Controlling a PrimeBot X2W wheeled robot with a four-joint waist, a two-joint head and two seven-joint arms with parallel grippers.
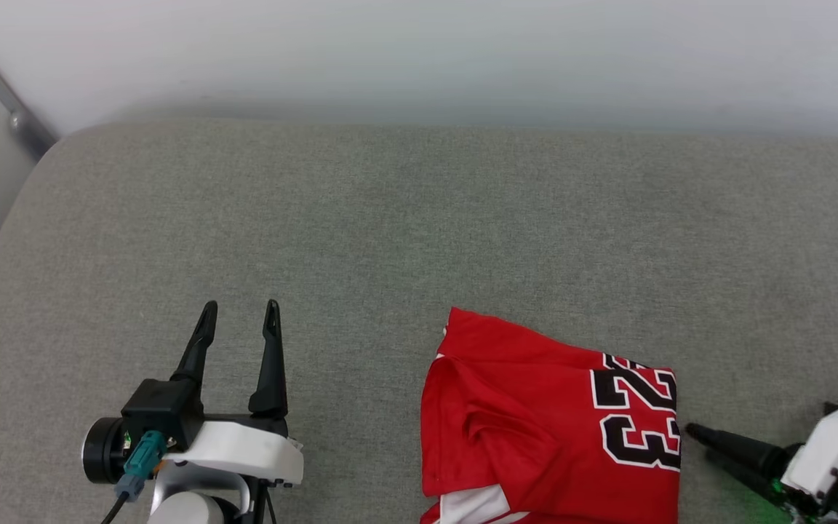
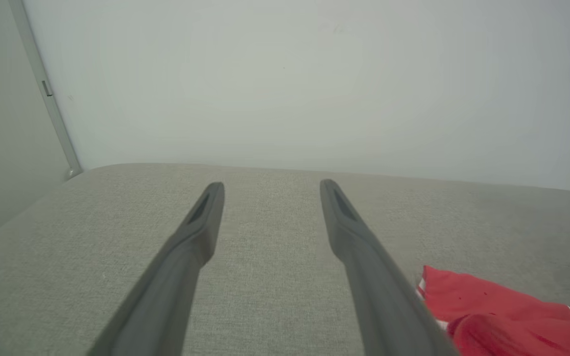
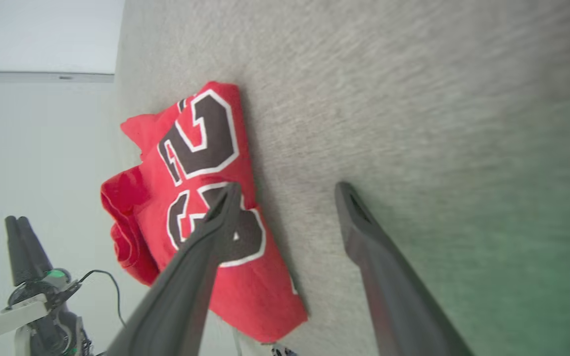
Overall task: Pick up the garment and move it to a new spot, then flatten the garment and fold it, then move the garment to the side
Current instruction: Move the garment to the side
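The garment (image 1: 535, 429), a red jersey T-shirt with a black white-outlined 23 and a bit of white sleeve at its lower edge, lies folded into a compact block on the grey cushion (image 1: 390, 218) at the bottom centre-right. My left gripper (image 1: 238, 314) stands open to its left, well apart from it, fingers empty. My right gripper (image 1: 695, 440) points at the garment's right edge from the lower right, open and empty. In the right wrist view the garment (image 3: 201, 198) lies past the spread fingers (image 3: 215, 217), one above the cloth. The left wrist view has the garment (image 2: 488, 316) at lower right.
A pale wall (image 1: 426, 51) runs behind the cushion. A metal bar (image 1: 4, 102) slants down at the far left beyond the cushion's rounded corner. The left arm's wrist and cable (image 3: 42, 296) appear at the lower left of the right wrist view.
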